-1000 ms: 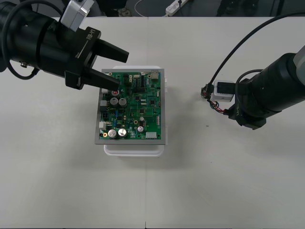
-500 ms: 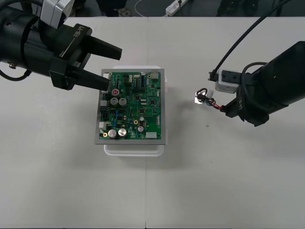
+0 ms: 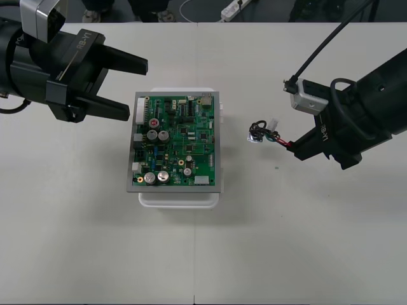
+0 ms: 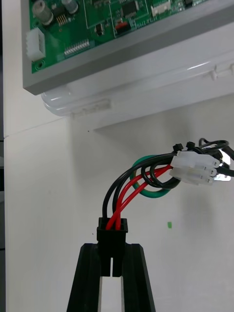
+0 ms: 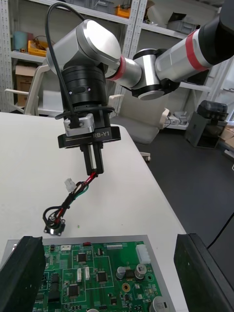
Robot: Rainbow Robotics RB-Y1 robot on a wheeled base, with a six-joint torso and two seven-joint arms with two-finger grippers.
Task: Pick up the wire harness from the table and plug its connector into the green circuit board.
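Note:
The green circuit board [image 3: 177,143] lies on its white base [image 3: 179,198] mid-table. To its right, my right gripper [image 3: 296,151] is shut on the black plug [image 4: 112,233] of the wire harness [image 3: 267,135]. Red, black and green wires loop from the plug to a white connector [image 4: 195,168]. The round metal socket [image 3: 255,136] hangs at the far end, low near the table. My left gripper [image 3: 140,89] is open, just left of the board's far corner. In the left wrist view the right gripper [image 5: 92,168] holds the harness [image 5: 66,204] beyond the board [image 5: 97,273], with my left gripper [image 5: 109,241] open.
Bare table surrounds the board on all sides. The table's far edge runs along the top of the front view, with dark floor and a power strip [image 3: 234,7] beyond. A cable [image 3: 318,47] arcs from the right wrist camera.
My left gripper has drawn back to the left, off the board. My right gripper has lifted the harness by its plug and moved slightly left, and the wires now trail toward the board.

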